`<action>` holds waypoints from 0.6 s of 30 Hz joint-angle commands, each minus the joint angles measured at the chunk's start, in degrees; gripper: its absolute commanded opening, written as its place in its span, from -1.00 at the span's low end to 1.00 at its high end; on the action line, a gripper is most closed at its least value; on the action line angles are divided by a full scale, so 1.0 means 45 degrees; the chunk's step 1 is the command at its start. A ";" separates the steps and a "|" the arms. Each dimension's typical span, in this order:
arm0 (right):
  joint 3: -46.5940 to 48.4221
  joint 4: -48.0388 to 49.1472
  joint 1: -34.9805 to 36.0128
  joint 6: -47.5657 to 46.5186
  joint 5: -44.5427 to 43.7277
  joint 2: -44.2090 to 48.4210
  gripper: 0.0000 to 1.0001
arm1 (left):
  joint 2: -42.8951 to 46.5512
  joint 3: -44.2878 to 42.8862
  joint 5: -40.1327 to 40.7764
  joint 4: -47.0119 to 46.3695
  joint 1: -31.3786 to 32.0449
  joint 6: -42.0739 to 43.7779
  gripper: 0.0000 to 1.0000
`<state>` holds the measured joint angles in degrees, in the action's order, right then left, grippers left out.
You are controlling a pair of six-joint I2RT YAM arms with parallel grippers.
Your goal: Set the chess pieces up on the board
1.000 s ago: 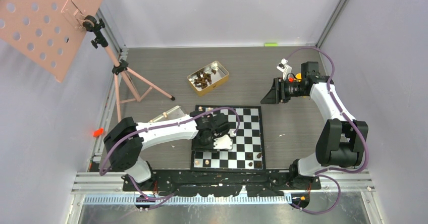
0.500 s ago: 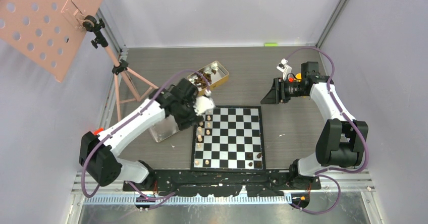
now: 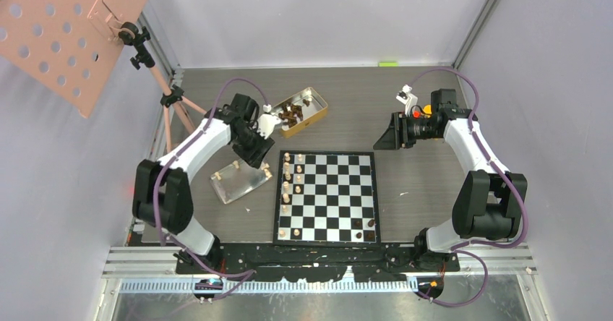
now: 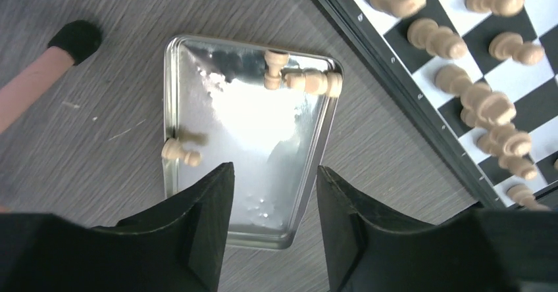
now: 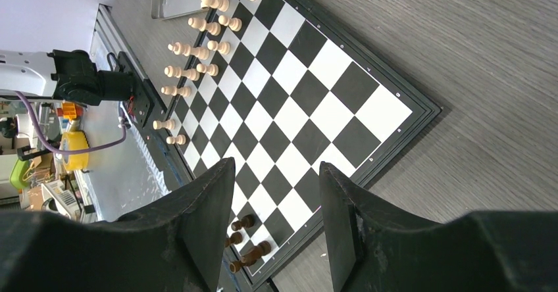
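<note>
The board [image 3: 336, 191] lies in the middle of the table. Several pale chess pieces [image 3: 288, 180] stand along its left two files. A few dark chess pieces [image 3: 365, 227] stand at its near right corner. My left gripper [image 3: 258, 153] hangs open over the metal tray [image 4: 191, 81], nothing between its fingers [image 4: 214, 193]. Four pale pieces lie in the tray: one [image 4: 179, 152] at its left end, one at its far edge, two [image 4: 309, 80] at its right end. My right gripper [image 3: 387, 134] hovers open and empty to the right of the board's far corner. The right wrist view shows the board [image 5: 309, 101] and dark pieces [image 5: 245, 239].
A gold tin [image 3: 298, 110] with several dark pieces sits behind the board. A pink tripod [image 3: 184, 115] with a perforated panel stands at the back left; one rubber-tipped leg [image 4: 46, 75] rests near the tray. Grey walls enclose the table.
My left arm swung off the board, back and to the left, and now hangs over the tray. The pale pieces it covered stand in view. The right arm has not moved.
</note>
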<state>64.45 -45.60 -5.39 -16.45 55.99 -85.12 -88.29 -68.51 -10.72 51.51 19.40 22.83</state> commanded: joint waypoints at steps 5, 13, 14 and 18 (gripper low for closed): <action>-0.0063 -0.0079 -0.0053 -0.0328 -0.0054 0.0285 0.11 | -0.1777 -0.0850 -0.1227 -0.1382 -0.0306 -0.2455 0.02; -0.0039 -0.0155 -0.0053 -0.0424 -0.0112 0.0147 0.10 | -0.2909 -0.0689 -0.1338 -0.1729 -0.0304 -0.3998 0.02; -0.0041 -0.0157 -0.0053 -0.0426 -0.0116 0.0132 0.10 | -0.2947 -0.0661 -0.1315 -0.1747 -0.0306 -0.4123 0.02; -0.0034 -0.0165 -0.0053 -0.0445 -0.0120 0.0123 0.10 | -0.3113 -0.0560 -0.1155 -0.1795 -0.0307 -0.4359 0.03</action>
<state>64.05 -45.98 -5.39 -17.30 55.33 -85.12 -102.24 -70.35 -15.18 45.54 18.24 6.13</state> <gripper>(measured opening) 0.551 0.511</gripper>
